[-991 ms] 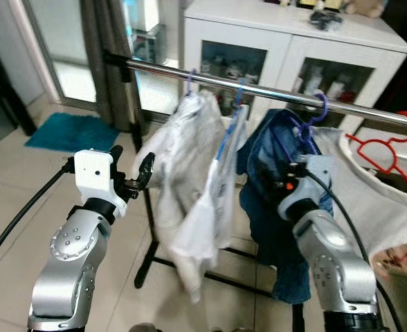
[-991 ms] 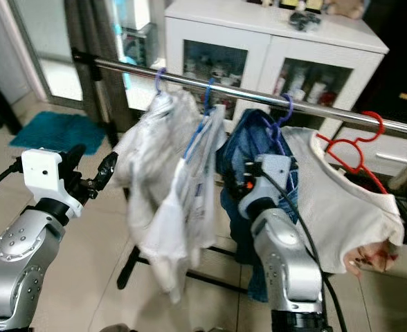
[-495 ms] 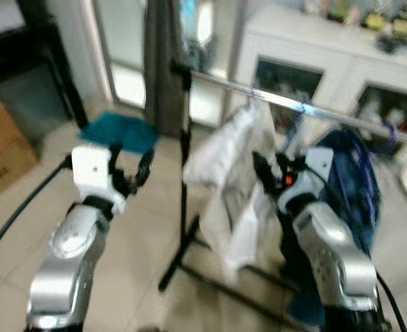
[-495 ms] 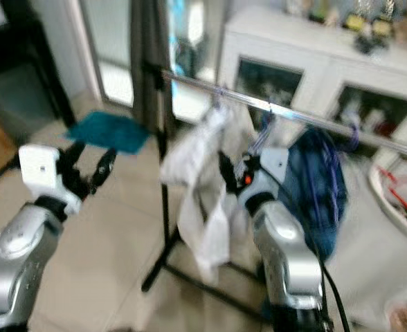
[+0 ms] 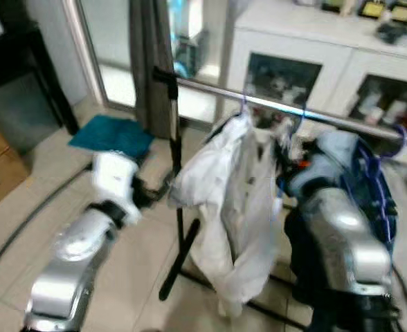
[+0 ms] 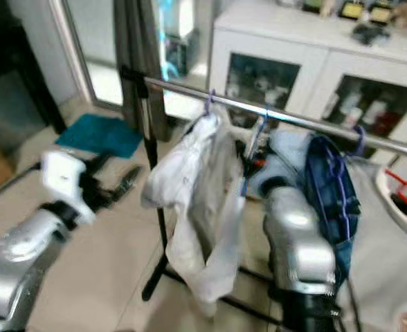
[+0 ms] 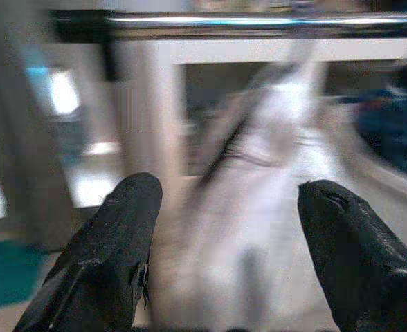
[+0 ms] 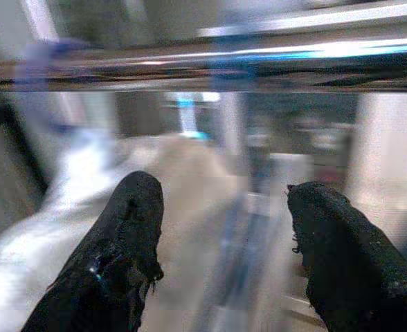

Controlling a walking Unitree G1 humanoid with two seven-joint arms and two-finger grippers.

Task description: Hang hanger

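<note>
In the left eye view, you are looking at a chrome rail (image 5: 273,105) on a black stand (image 5: 176,207), with a purple hanger (image 5: 244,105) hooked over it and carrying a white garment (image 5: 234,207). Further along the rail a blue hanger (image 5: 299,119) is hanging, and beyond it another purple hanger (image 5: 396,138) is holding a blue denim garment (image 5: 373,200). Your left gripper (image 5: 163,188) is sitting just beside the stand's upright, low and left of the white garment; blur is hiding its fingertips here. Your right arm (image 5: 338,235) is raised in front of the denim, its wrist close under the rail.

In the right eye view, the left gripper (image 6: 124,183) is showing its fingers spread, holding nothing. A red hanger (image 6: 404,197) is hanging at the far right edge, on the rail. A teal mat (image 6: 100,135) is lying on the floor behind.

In the left wrist view, the two black fingers (image 7: 113,256) are standing wide apart with only air between them, facing the white garment.

In the right wrist view, the fingers (image 8: 124,249) are likewise wide apart and empty, just below the rail.
</note>
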